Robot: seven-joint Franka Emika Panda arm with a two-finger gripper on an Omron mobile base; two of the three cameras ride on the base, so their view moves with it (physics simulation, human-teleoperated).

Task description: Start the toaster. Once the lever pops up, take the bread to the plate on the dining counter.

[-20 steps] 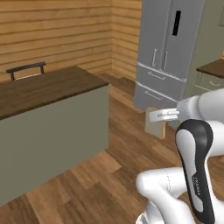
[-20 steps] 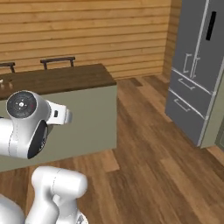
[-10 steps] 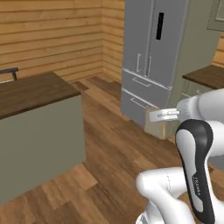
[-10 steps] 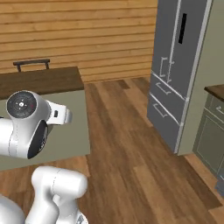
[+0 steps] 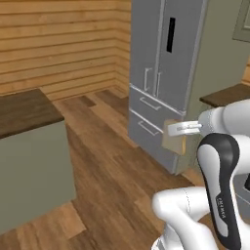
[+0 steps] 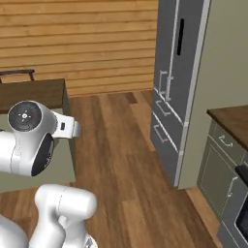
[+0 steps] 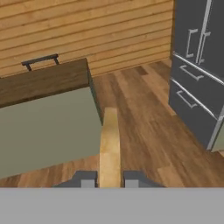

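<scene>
Hand view: the fingers pinch the bread edge-on, above wood floor, with the dining tabletop far left. Left base view shows the slice's flat face before a grey fridge.

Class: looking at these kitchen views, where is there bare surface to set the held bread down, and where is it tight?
Free: the dining counter top, bare from its near corner back to the stool. Tight: the bread stands pinched between the tool fingers; in the left base view it overlaps the fridge.
</scene>
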